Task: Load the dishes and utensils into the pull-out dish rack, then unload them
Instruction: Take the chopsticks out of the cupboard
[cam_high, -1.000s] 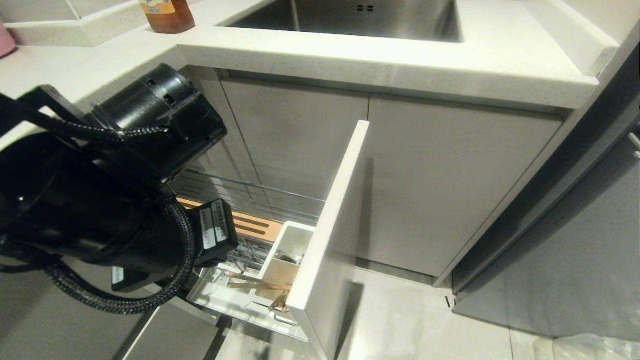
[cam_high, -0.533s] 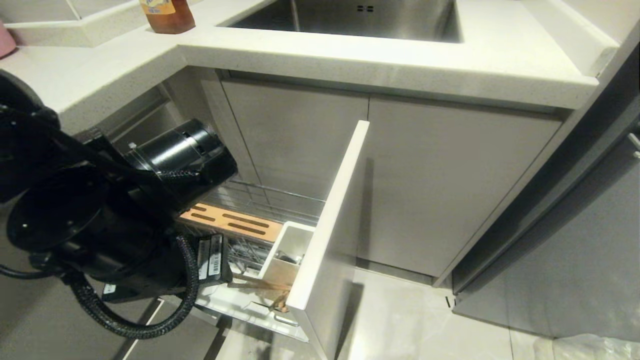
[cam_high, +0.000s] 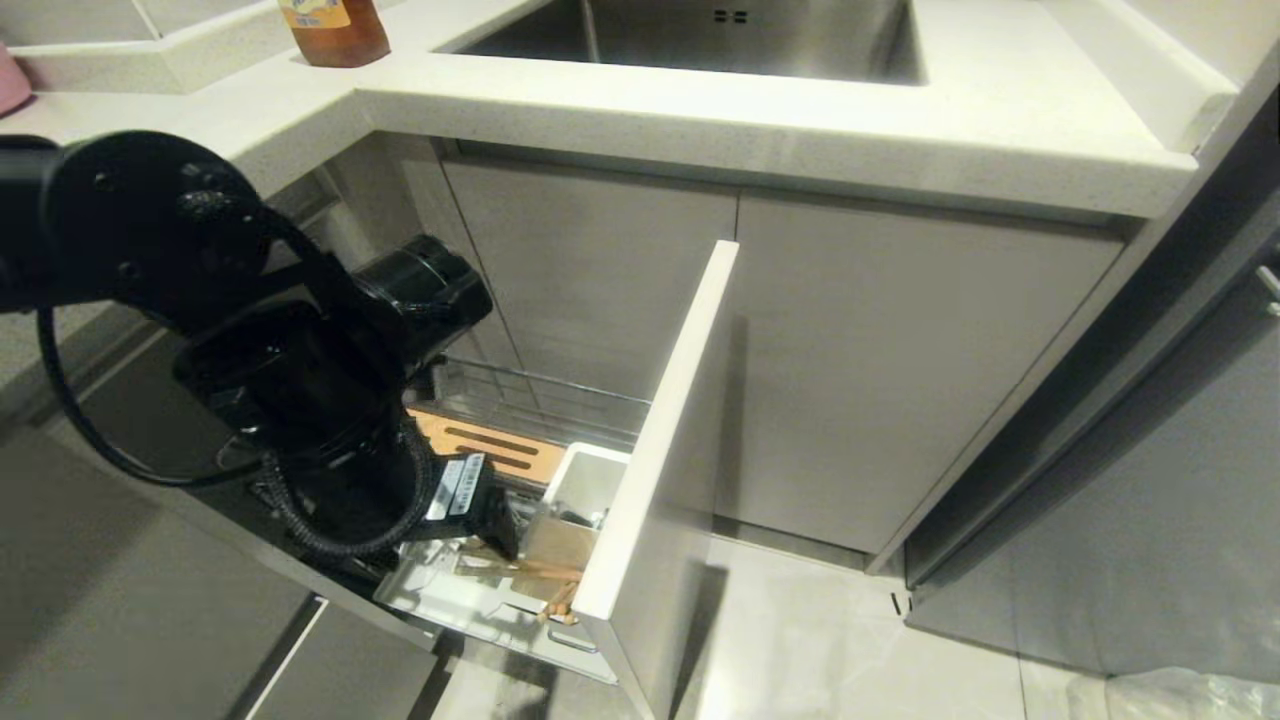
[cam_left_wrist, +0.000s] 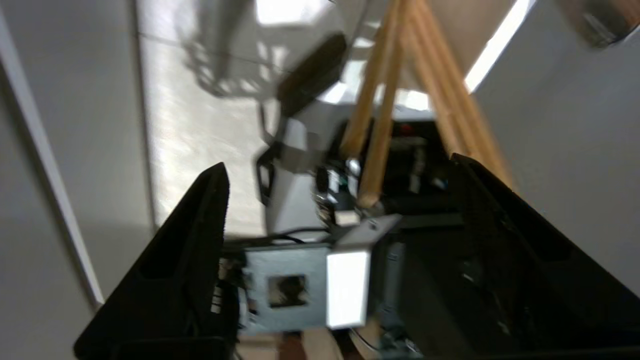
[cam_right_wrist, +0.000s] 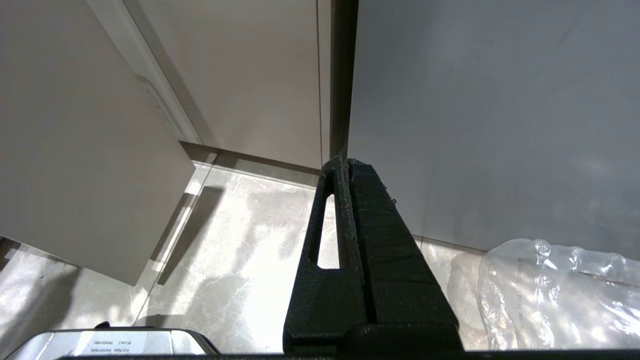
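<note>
Lower centre: chopsticks (cam_high: 520, 572) lie in the pull-out dish rack (cam_high: 640, 470); left hand (cam_left_wrist: 340, 200) gapes wide, empty. Plate and bowl unseen; progress otherwise unclear.

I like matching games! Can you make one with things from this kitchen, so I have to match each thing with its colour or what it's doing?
Things:
1. thin light-wood chopsticks
2. robot's left claw
3. robot's right claw
4. slotted wooden strip in the pull-out wire rack

Matches:
A. fingers pressed together
B. fingers spread wide
C. orange-brown, flat, with long slits
D. pale sticks standing between two black fingers

Pairs: 1-D, 2-B, 3-A, 4-C
</note>
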